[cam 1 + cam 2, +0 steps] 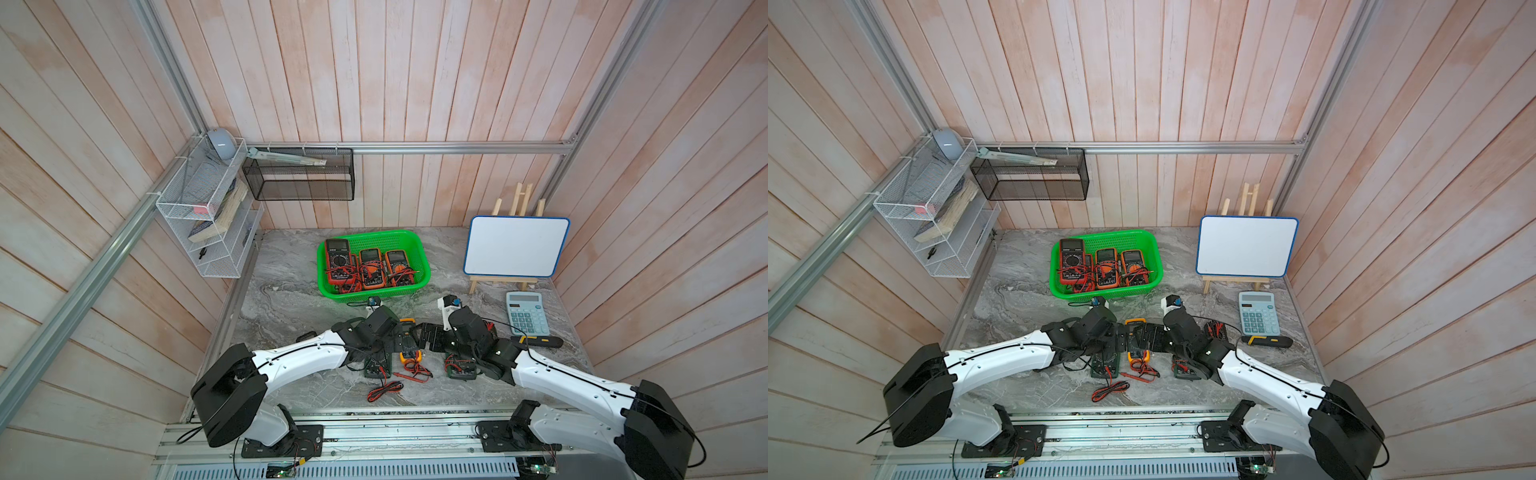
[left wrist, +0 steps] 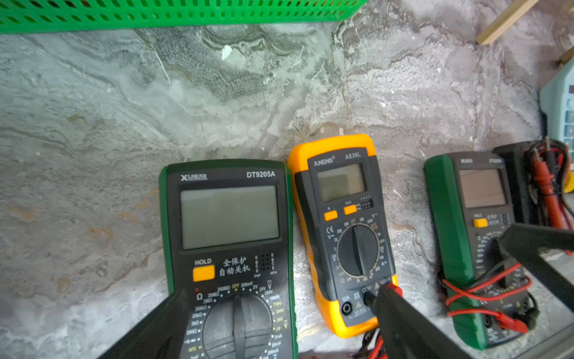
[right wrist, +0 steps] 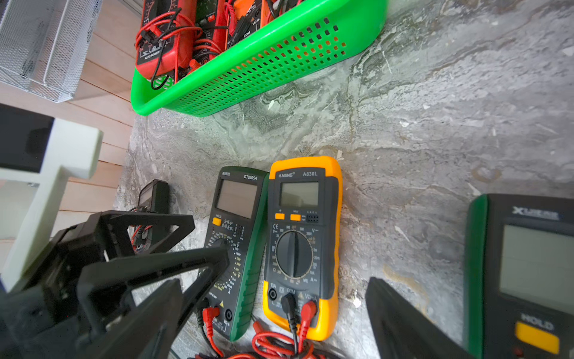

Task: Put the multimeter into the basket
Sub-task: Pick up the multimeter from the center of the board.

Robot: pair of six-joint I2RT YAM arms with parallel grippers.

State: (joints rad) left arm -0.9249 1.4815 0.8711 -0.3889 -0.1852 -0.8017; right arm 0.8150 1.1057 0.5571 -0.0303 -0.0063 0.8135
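The green basket (image 1: 353, 294) (image 1: 1129, 291) stands at the back middle of the table and holds four multimeters (image 1: 371, 268). In front of it lie a yellow multimeter (image 1: 409, 357) (image 2: 341, 223) (image 3: 301, 242), a green multimeter (image 1: 377, 366) (image 2: 230, 217) touching its left side, and another green one (image 1: 461, 370) (image 2: 472, 217) to the right. My left gripper (image 1: 401, 338) (image 2: 279, 323) is open above the left green meter's dial, one finger over the yellow meter's lower end. My right gripper (image 1: 426, 334) (image 3: 276, 320) is open with the yellow meter's lower end between its fingers, touching nothing.
Red and black test leads (image 1: 384, 390) trail toward the table's front edge. A black meter with coiled leads (image 2: 534, 180) lies by the right arm. A calculator (image 1: 527, 312), a utility knife (image 1: 540, 341) and a whiteboard on an easel (image 1: 515, 245) are at the right. A wire rack (image 1: 208, 208) and a mesh bin (image 1: 299, 174) hang on the walls.
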